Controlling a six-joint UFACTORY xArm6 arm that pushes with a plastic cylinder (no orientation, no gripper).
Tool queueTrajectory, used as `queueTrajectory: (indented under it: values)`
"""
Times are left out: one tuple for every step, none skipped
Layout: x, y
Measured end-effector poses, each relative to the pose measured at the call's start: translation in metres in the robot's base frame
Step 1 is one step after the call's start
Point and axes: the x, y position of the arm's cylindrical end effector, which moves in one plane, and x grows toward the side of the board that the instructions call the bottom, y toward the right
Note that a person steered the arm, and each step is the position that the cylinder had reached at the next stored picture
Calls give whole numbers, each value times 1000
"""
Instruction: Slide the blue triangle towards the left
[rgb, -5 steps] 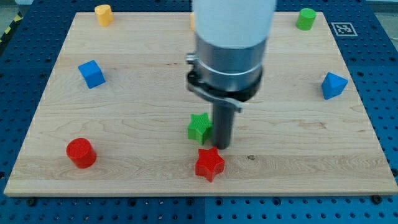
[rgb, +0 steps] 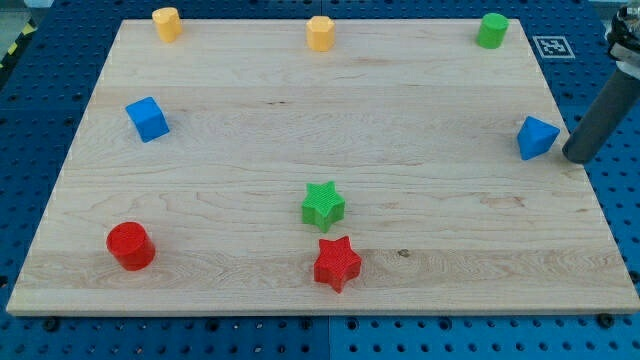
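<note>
At the view's right edge, my tip (rgb: 578, 157) sits just beside the blue triangle (rgb: 537, 137), on its right side and a touch lower, with a thin gap or bare contact that I cannot settle from here. The placing makes sense for the job: the triangle must go towards the view's left, so the rod needs to stand on the side away from that direction, and it stands upright at the bench's right border for just that reason. There is no pincer on this arm, only the straight rod, so nothing spreads or pinches; its pushing end is all that matters. The triangle lies near the bench's right border, roughly mid-height, with open wood running away to its left. Well apart from it are the green cylinder (rgb: 492, 30) in the top right corner, two yellow blocks (rgb: 319, 33) (rgb: 166, 22) along the top, a blue cube (rgb: 147, 118) at the left, a red cylinder (rgb: 130, 245) low on the left, and a green star (rgb: 322, 205) just above a red star (rgb: 337, 263) near the bottom centre. Judging by this, the push has not begun. Since the tip stands slightly below the triangle's middle, a straight leftward stroke may turn the block or nudge it upward; lining up with its centre first seems wise.
</note>
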Motion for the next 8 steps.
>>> queueTrajectory:
  values:
    - [-23,1]
    - [-30,-1]
    - [-29,-12]
    - [-17,-41]
    - [-8,-70]
    - [-5,-74]
    - [2,-59]
    - [9,-40]
